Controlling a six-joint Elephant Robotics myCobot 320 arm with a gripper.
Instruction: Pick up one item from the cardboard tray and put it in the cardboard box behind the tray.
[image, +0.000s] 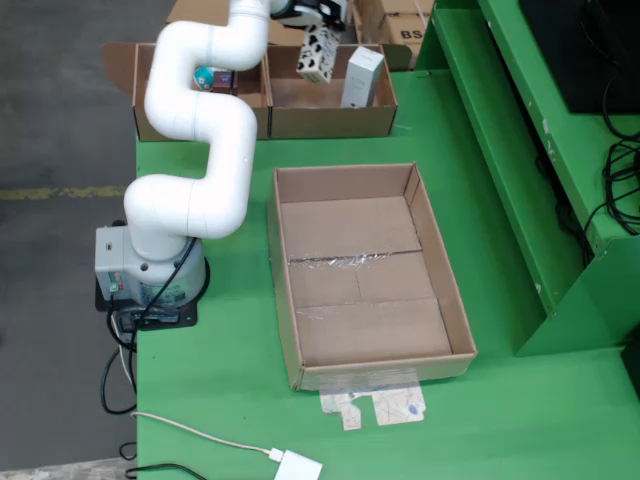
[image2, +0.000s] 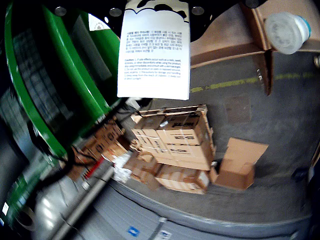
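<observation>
Hanging from your jaws, the cow-patterned carton is gripped by its top, long axis vertical, above the right-hand cardboard box at the counter's far edge; lower it straight down.

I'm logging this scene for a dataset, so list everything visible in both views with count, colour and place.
Tray: one, brown cardboard, centre of the green table in the still view, nothing in it.
Boxes: two, brown, side by side behind the tray.
Carton: one, white, upright in the right box.
Round item: one, teal and white, in the left box.
Cow-print pack: one, white with black patches, held above the right box.
Cable and plug: one, white, table's front edge.
Stacked cartons: several, brown, on the floor in the gripper view.
Arm: one, white.
Gripper: one, black, holding the pack.
</observation>
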